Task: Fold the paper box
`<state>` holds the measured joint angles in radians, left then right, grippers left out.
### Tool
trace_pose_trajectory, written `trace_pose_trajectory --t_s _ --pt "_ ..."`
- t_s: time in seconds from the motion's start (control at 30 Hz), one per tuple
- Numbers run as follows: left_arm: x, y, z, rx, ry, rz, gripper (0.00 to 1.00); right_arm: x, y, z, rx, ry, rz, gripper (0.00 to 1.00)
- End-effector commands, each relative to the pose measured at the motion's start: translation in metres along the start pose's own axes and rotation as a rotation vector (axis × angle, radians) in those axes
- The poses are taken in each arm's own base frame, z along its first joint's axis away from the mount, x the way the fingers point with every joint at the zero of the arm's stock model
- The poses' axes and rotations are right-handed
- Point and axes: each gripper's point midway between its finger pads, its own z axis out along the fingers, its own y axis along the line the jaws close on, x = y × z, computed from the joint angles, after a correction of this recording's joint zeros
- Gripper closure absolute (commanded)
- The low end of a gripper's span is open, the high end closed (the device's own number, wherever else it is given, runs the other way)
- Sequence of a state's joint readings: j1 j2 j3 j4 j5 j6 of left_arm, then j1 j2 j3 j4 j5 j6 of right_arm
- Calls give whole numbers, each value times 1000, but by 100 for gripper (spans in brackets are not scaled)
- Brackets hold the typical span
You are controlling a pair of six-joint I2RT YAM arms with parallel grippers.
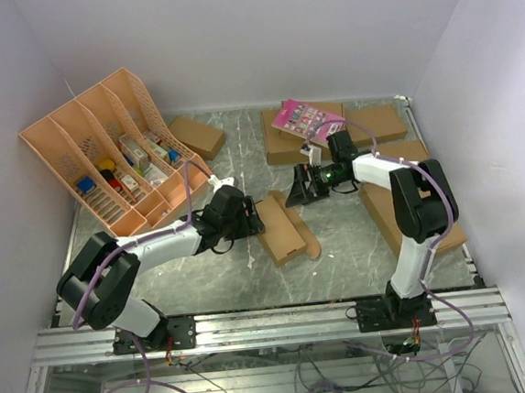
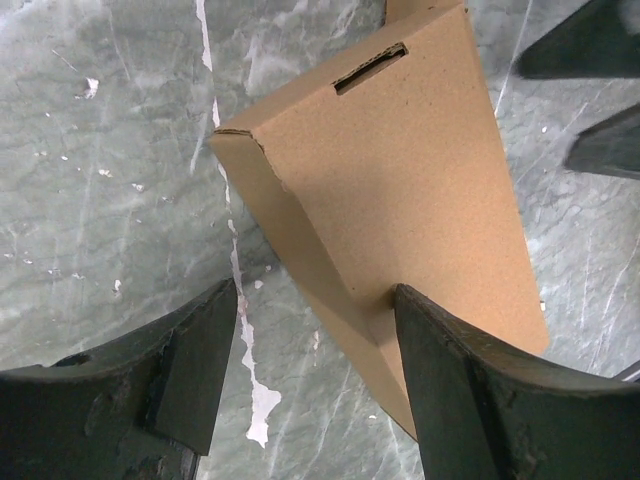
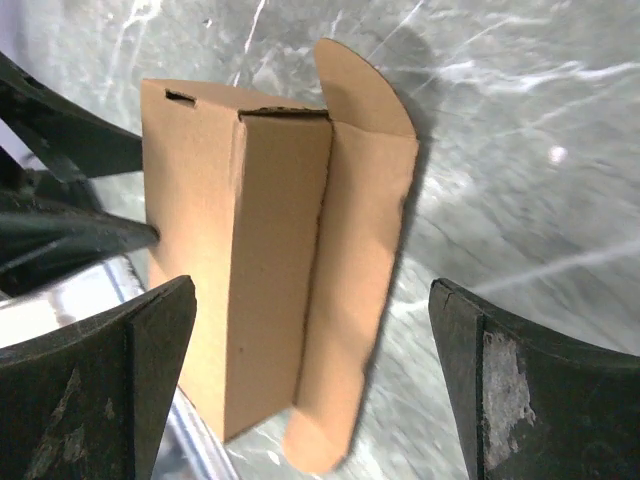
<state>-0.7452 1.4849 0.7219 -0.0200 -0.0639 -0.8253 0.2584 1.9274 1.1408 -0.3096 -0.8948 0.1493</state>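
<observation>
Down at the left gripper [image 2: 312,298] now: spread apart, clamped on nothing. Between its fingers [image 2: 190,370], the paper box [image 2: 400,190], partly folded, resting on the marbled table [image 2: 100,150]. Right up against the right-hand finger in the wrist view along one long edge. Clear of the other finger, with bare table in the gap. Out beyond the fingertips, a narrow slot [image 2: 370,68] cut into the far end of the top face.

Across to the right gripper [image 3: 312,290]: opened wide as well, holding nothing. Again the box between the fingers, closer to the left-hand one in that view, well apart from the other. On the side toward that farther finger, a long flap [image 3: 365,230] with rounded ends, lying open, not tucked in. At the opposite wall, one dark fingertip of the left gripper touching the cardboard.

From overhead: the box between the two pairs of fingers, near the middle of the table. Back beyond the right gripper's fingers, flat brown boxes [image 1: 380,122], one under a pink card [image 1: 303,117]. Off behind the left gripper's fingers, an orange file rack [image 1: 57,155].
</observation>
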Motion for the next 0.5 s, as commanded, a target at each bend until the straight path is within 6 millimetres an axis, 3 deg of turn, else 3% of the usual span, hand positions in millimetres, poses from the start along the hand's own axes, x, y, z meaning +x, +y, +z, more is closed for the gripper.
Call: trace_pose_trajectory --t_s 0.0,0.1,0.2,0.27,0.3,0.4,0.47 --pt "-8 4 0 -33 -24 54 26 -19 -6 -39 178 -46 -347 0" --pt "-13 0 3 -14 -37 56 26 -15 1 -49 182 -45 -582 0" --pt "-16 1 10 -14 -29 61 28 4 4 -48 137 -57 -785 0" --pt "-18 -1 15 -8 -18 69 32 9 2 -44 151 -77 -834 2" --pt "-19 -1 16 -7 -13 75 33 12 -1 -41 168 -74 -819 9" --pt "-23 0 21 -8 -8 92 33 15 -7 -31 202 -22 -752 59" --pt "-27 1 23 -9 -7 105 33 23 -11 -21 208 37 -720 75"
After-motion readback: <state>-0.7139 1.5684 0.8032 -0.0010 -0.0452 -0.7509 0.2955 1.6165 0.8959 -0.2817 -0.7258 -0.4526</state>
